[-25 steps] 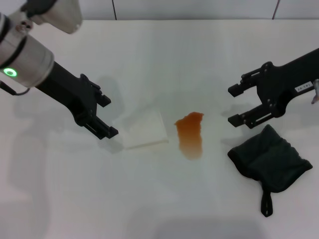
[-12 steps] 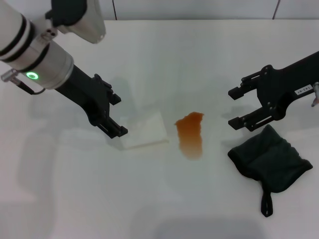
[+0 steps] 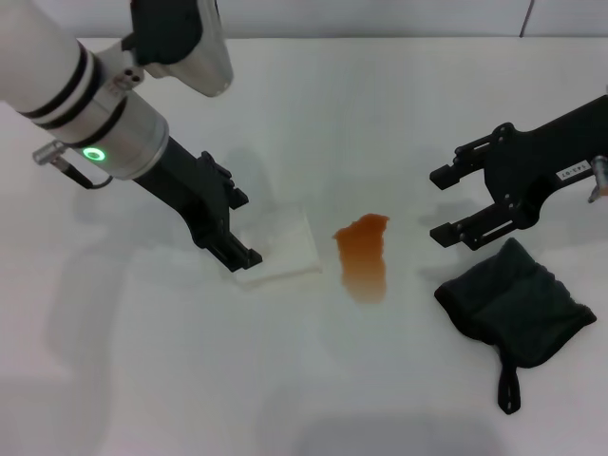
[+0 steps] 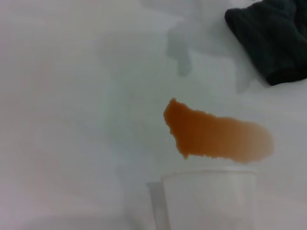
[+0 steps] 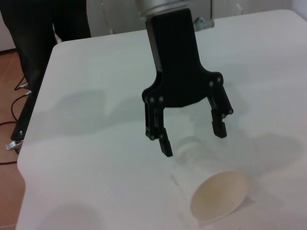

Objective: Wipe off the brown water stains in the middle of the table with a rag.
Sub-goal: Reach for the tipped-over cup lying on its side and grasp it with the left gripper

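Broad white counter (image 3: pixel 313 114), smooth, plain. Orange-brown water stains (image 3: pixel 363 256) approx mid-counter, one elongated patch, irregular edge. White paper cup (image 3: pixel 278 249) lying on its side just beside the patch on robot's left, not touching it. Dark ribbed rag (image 3: pixel 515 302) crumpled on robot's right, apart from stain, w/ loop tab (image 3: pixel 508 389) trailing toward near edge.

On the table (image 3: pixel 313 114), stains (image 3: pixel 363 256) lie between cup (image 3: pixel 277 249) (left) and rag (image 3: pixel 513 306).
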You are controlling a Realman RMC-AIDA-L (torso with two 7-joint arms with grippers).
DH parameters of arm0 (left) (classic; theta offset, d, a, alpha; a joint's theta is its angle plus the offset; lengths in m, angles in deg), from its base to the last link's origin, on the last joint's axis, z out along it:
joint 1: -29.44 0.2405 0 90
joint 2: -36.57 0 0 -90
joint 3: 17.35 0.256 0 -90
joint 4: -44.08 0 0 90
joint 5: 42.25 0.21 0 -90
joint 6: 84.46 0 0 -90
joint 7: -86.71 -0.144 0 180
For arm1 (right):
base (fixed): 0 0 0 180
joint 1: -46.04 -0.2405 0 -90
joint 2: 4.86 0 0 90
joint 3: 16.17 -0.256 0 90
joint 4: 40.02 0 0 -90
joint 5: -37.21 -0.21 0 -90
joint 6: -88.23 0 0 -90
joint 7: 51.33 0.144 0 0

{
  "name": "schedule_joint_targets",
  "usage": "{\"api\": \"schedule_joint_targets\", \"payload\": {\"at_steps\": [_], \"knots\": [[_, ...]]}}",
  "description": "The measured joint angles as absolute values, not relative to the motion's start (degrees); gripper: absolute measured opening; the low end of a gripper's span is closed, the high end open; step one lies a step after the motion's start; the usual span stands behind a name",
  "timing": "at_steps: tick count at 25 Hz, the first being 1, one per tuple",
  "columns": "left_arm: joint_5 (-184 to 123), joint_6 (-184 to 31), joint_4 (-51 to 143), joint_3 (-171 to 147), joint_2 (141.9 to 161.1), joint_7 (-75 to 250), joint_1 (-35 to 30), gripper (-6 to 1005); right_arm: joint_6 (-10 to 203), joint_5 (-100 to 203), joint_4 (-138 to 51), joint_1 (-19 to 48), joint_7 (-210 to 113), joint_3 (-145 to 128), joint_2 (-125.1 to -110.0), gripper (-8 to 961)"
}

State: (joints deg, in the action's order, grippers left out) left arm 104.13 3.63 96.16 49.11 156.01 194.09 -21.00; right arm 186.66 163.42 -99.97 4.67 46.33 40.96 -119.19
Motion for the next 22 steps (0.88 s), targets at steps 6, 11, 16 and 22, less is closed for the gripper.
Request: {"api": "schedule_joint_targets", "payload": {"at_steps": [6, 11, 16, 22], "knots": [[104.3, 1.5, 92.1, 50.2, 156.04, 194.6, -22.7, 859, 186.5, 163.4, -100.1, 4.6, 46.3, 41.2, -119.26, 765], [104.3, -0.5, 90.4, 50.7, 156.0, 195.1, -23.1, 856, 186.2, 163.4, -100.1, 4.5, 46.3, 41.8, -119.34, 766], [104.5, -1.7, 88.8, 50.8, 156.01, 195.1, -23.2, 854, 186.0, 163.5, -100.0, 4.3, 46.3, 42.4, -119.45, 766], [104.3, -3.2, 87.0, 50.9, 156.04, 194.8, -23.4, 852, 185.5, 163.5, -100.0, 3.9, 46.3, 42.7, -119.47, 766]]}}
